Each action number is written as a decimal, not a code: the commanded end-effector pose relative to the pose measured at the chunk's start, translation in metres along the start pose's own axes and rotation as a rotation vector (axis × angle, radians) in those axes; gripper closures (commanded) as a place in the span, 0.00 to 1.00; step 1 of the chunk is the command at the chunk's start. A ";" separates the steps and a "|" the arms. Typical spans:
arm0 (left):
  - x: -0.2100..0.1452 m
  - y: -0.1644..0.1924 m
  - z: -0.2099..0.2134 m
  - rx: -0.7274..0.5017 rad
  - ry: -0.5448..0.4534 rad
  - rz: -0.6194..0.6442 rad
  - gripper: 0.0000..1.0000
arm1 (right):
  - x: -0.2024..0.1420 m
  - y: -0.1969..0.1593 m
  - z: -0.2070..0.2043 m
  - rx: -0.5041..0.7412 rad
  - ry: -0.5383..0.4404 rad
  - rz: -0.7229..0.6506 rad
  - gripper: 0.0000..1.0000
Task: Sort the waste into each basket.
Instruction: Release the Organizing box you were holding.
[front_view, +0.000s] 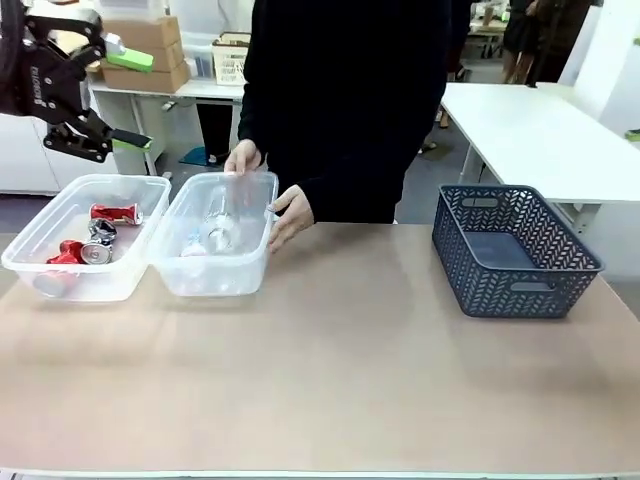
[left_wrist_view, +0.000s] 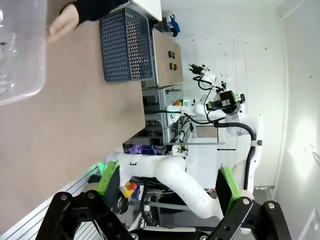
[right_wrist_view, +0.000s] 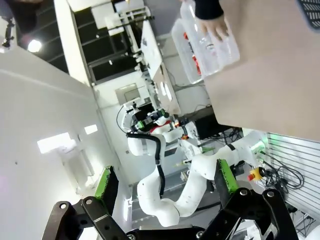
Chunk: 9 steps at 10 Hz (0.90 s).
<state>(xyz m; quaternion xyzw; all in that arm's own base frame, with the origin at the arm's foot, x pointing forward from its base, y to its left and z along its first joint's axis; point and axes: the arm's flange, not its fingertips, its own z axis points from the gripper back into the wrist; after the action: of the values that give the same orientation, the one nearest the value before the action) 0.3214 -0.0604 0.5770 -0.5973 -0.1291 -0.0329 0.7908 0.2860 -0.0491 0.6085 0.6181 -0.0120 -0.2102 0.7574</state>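
Two clear plastic tubs sit side by side at the far left of the counter (front_view: 330, 400). The left tub (front_view: 60, 225) holds crushed red and silver cans (front_view: 95, 240). The right tub (front_view: 255, 240), touching it, holds clear plastic bottles (front_view: 215, 232).

A person in a black top stands at the far side and grips the right tub with both hands. One of the person's hands (front_view: 242, 157) rests on its far rim. The other of the person's hands (front_view: 291, 215) lies against its right wall.

A dark grey lattice basket (front_view: 515, 252) stands well apart at the far right of the counter.

The robot's left hand (front_view: 128, 98) hangs above and behind the left tub, off the counter's far left corner. Its green-padded fingers (front_view: 130, 60) are spread wide apart and hold nothing.

From the left wrist, the spread fingers rise from the bottom edge in front of the counter's edge and a white robot arm, with the right tub (left_wrist_view: 20, 55) and the grey basket (left_wrist_view: 125, 45) beyond.

From the right wrist, the robot's right hand (right_wrist_view: 162, 187) is raised clear of the counter, its fingers likewise wide apart and empty. Both tubs (right_wrist_view: 205, 45) show far off under the person's hand (right_wrist_view: 216, 27).
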 end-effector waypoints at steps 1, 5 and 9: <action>0.002 0.004 0.006 -0.021 -0.005 0.005 0.00 | 0.002 0.001 0.004 0.017 0.001 0.005 0.00; 0.002 0.004 0.006 -0.021 -0.005 0.005 0.00 | 0.002 0.001 0.004 0.017 0.001 0.005 0.00; 0.002 0.004 0.006 -0.021 -0.005 0.005 0.00 | 0.002 0.001 0.004 0.017 0.001 0.005 0.00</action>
<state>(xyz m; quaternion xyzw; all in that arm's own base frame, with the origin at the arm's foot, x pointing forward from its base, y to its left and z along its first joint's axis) 0.3230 -0.0535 0.5747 -0.5987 -0.1278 -0.0257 0.7903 0.2858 -0.0531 0.6074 0.6183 -0.0132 -0.2154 0.7557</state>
